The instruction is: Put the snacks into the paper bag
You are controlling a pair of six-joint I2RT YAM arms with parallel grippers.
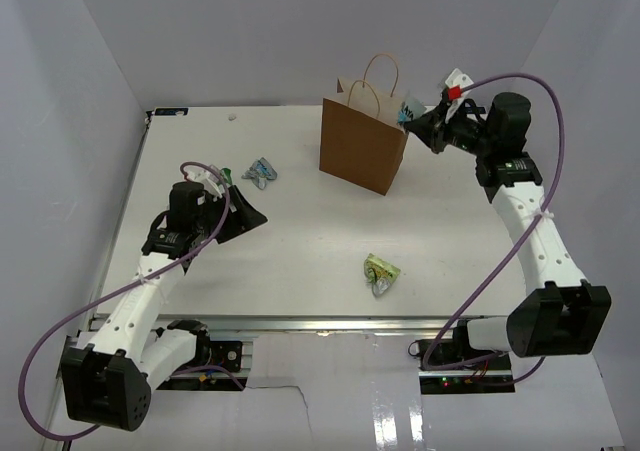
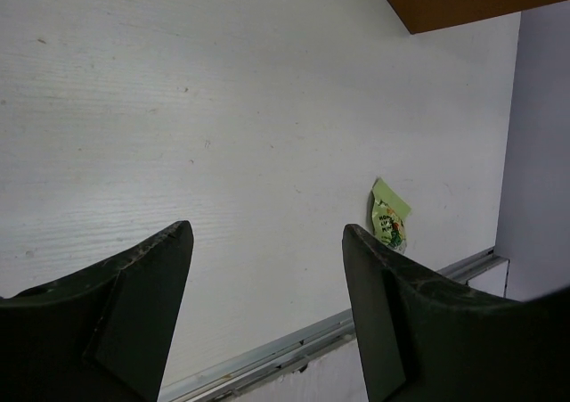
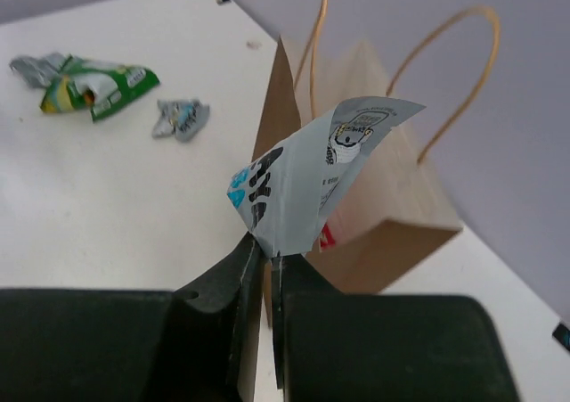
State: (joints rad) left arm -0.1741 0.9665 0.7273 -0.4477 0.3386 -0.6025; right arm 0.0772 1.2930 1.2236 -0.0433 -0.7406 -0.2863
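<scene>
From above, you see a white table boxed in by plain pale walls. The paper bag stands upright toward the far side, a stiff brown box shape with its mouth up and two thin looped handles rising from it. Your right gripper hangs just beside the bag's top right corner, pressed together on a silver-grey packet that sits at the rim. Your left gripper is low over the table on the left, well apart from the bag. A crumpled yellow-green packet lies near the front edge, a small grey packet lies left of the bag, and a green packet shows partly behind the left arm.

In the left wrist view, the two dark fingers are spread with only bare, faintly grained table between them. The yellow-green packet lies beyond them by the metal edge rail, its long axis running away from the camera. One brown corner of the bag cuts in at the top.

In the right wrist view, the fingertips pinch the bottom corner of the silver-grey packet. The foil is smooth, printed and slightly curled, and its long axis points up and right across the bag's open top.
</scene>
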